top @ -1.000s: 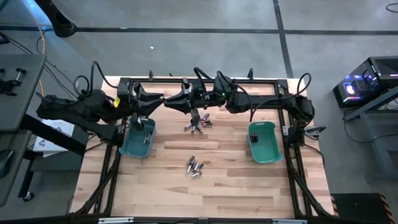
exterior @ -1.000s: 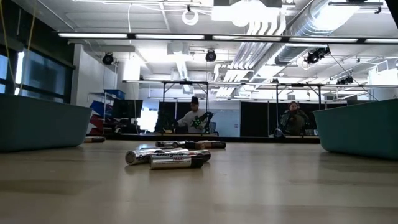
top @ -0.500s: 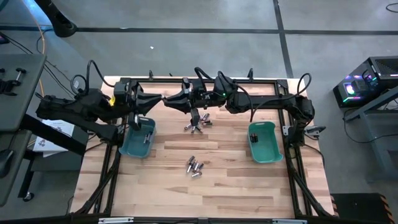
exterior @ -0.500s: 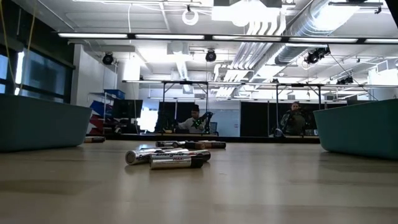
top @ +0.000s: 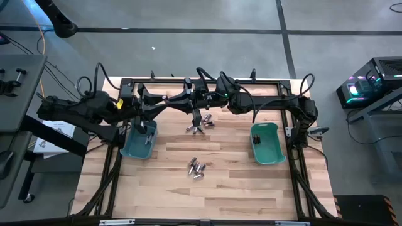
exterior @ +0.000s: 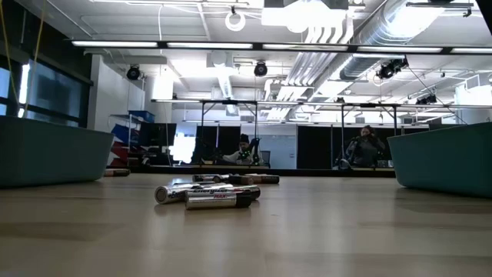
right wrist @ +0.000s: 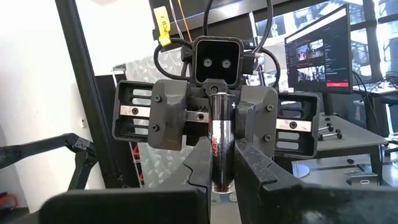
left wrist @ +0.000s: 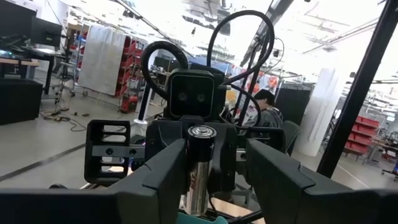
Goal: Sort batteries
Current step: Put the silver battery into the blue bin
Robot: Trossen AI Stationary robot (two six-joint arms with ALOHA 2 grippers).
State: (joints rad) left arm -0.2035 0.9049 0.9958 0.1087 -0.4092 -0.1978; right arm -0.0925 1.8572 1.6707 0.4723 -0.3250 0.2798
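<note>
My two grippers meet nose to nose above the table's far middle. The right gripper [top: 183,100] [right wrist: 222,177] is shut on one silvery battery [right wrist: 221,137] [left wrist: 199,174], which stands upright. The left gripper [top: 164,98] [left wrist: 216,149] is open, with one finger on each side of that same battery. Two loose heaps of batteries lie on the wood, one far [top: 200,124] [exterior: 234,178] and one near [top: 196,167] [exterior: 207,196]. Neither gripper shows in the low view. My right gripper pinches the battery's lower end [right wrist: 221,169] between its two fingers. It comes level from the table's right, fingers across the cell. The battery stands upright, lifted clear of the table. My left gripper: the battery shows close against one finger [left wrist: 171,177]; whether they touch I cannot tell.
A teal bin [top: 129,149] [exterior: 46,158] sits on the left and another [top: 271,154] [exterior: 446,158] on the right, each with dark cells inside. One battery [exterior: 115,172] lies by the left bin. Bare wood stretches along the near edge. People [exterior: 244,148] [exterior: 365,146] sit in the room beyond.
My left arm has barely moved, keeping its gripper close to the right gripper and the battery held there. The right arm and the battery heaps have stayed where they were.
</note>
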